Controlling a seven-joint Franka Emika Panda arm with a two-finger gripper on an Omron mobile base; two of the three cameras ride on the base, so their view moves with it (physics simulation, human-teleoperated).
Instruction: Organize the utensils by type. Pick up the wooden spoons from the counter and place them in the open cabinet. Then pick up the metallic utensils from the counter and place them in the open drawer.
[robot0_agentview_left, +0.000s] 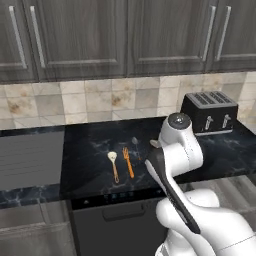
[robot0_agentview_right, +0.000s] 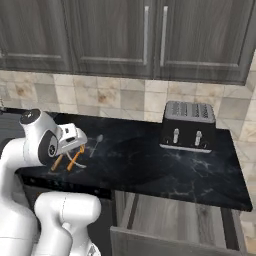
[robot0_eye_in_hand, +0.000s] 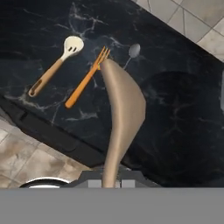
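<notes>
Wood-tone spatula (robot0_eye_in_hand: 122, 109) is clamped in the claw (robot0_eye_in_hand: 110, 181), sticking straight out from it with the broad blade at the far end, and it's held up off the desk (robot0_agentview_left: 210, 155). You can see the narrow handle pinched right at the bottom of the hand view, jaws nearly together on it. In the left base view a bit of the tan blade pokes out just left of the white arm's wrist. Down on the black marble desk, three utensils lie close together near the front edge: a spoon (robot0_agentview_left: 114, 165) with a pale bowl and wooden handle, an orange fork (robot0_agentview_left: 128, 161) just beside it on the right, and a small grey metal spoon (robot0_agentview_left: 134, 142) a little further back toward the tiled wall. In the hand view the spatula blade overlaps the fork's tines from above, though it hangs well over the desk and isn't touching them. A black toaster (robot0_agentview_left: 209, 112) sits at the back right of the desk, well apart from the utensils. A drawer (robot0_agentview_right: 175, 225) stands pulled open below the desk's right part in the right base view. Dark wood cabinets (robot0_agentview_left: 125, 35) run along the top, doors shut as far as I can see.
</notes>
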